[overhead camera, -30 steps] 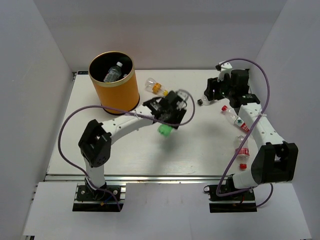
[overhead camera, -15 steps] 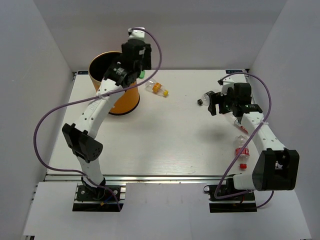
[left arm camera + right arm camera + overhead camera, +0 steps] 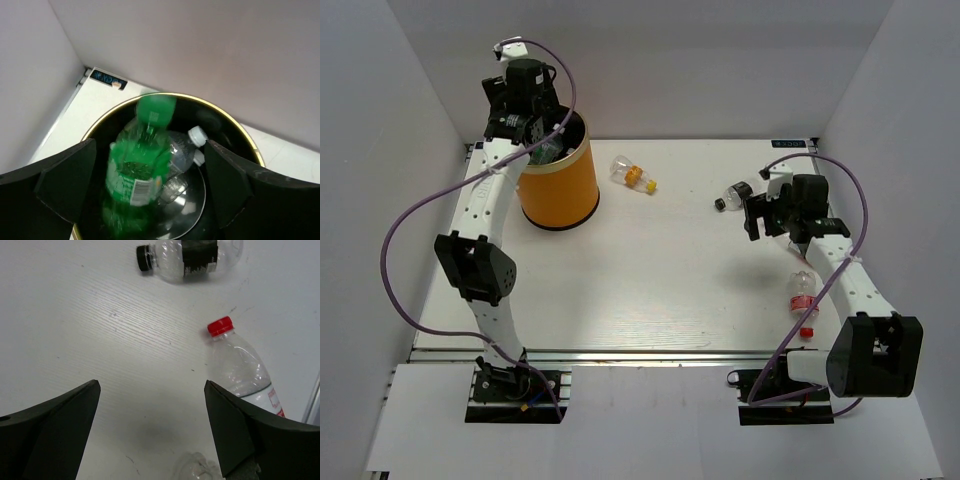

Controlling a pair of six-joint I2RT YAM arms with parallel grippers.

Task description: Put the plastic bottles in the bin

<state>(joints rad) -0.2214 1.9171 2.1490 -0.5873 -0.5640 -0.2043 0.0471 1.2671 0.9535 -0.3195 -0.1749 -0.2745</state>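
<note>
Both sets of jaws stand apart: left gripper (image 3: pixel 150 190) above the bin (image 3: pixel 563 190), green bottle (image 3: pixel 132 170) blurred, probably dropping in; right gripper (image 3: pixel 150 425) poised over the red-capped bottle (image 3: pixel 240 372).

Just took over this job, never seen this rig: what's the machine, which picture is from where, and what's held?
Two robot arms stand at the near edge of the table, each with a two-finger gripper. The wide picture looks down from above; the other two come from wrist cameras. The left gripper is open over the orange bin, a blurred green bottle loose between its fingers, a clear bottle below it inside. The right gripper hangs open, holding nothing, near a black-capped bottle and a red-capped bottle on the table. A yellow-capped bottle lies farther left.
</note>
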